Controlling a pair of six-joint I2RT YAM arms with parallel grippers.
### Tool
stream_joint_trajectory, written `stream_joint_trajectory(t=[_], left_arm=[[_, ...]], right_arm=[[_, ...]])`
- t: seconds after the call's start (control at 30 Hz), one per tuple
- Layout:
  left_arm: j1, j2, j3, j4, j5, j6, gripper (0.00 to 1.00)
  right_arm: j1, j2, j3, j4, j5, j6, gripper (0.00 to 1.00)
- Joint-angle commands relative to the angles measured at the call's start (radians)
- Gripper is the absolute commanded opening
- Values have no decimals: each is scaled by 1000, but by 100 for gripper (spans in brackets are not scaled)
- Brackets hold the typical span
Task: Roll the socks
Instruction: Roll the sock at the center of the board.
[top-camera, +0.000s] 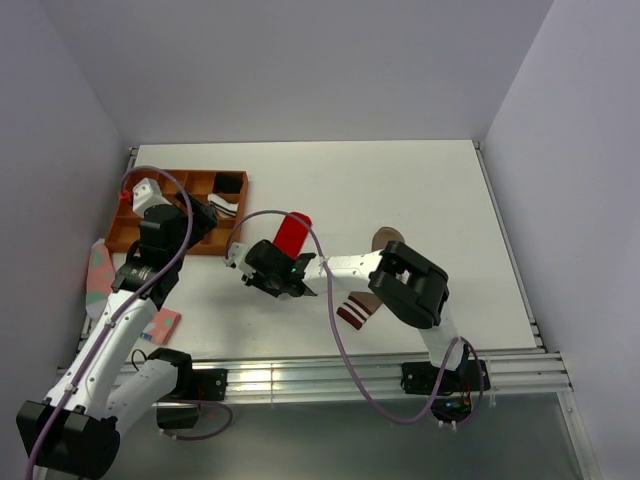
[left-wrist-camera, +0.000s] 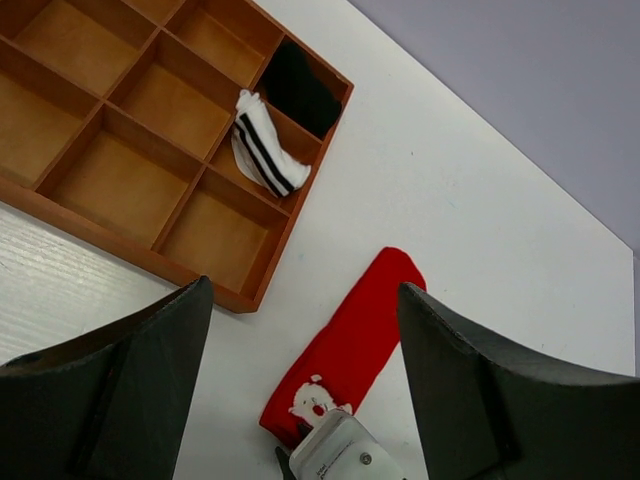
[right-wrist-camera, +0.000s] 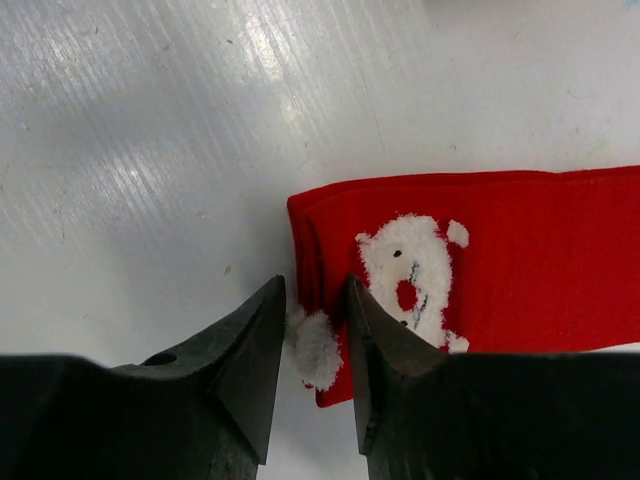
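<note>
Watching my right gripper (right-wrist-camera: 312, 300), jaws narrowly apart around the white tuft (right-wrist-camera: 318, 345) on the red sock (right-wrist-camera: 540, 250) right of the wooden tray (left-wrist-camera: 120, 243), I risk pinching only fluff that slips free; left gripper (left-wrist-camera: 305, 300) gapes wide.

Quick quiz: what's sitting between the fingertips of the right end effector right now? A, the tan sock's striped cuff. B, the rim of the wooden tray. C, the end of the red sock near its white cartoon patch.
C: the right wrist view shows the end of the red sock lying between the fingertips of the right end effector.
</note>
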Motion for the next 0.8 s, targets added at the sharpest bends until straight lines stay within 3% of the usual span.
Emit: stream_joint_trajectory(t=[0.0,0.1,0.23,0.47,0.77], left_arm=[[4,-13,-17,56,22,-3,79],[4,-19,-50,76,35,-11,79],[4,-31,-109,117,55,-35,76],[1,-91,-283,245,107,-83,59],[-48,-206,-510,579,238,-23,61]], right_arm=[[7,23,2,11,10,-12,29],[4,5,-16,9,-37,-23,19],[-35,-55,-44,-30,-169,-22,13],[-159,-82,-13,-179,-498,-14,10],[-288,33,129,-440,-789,-55,7]])
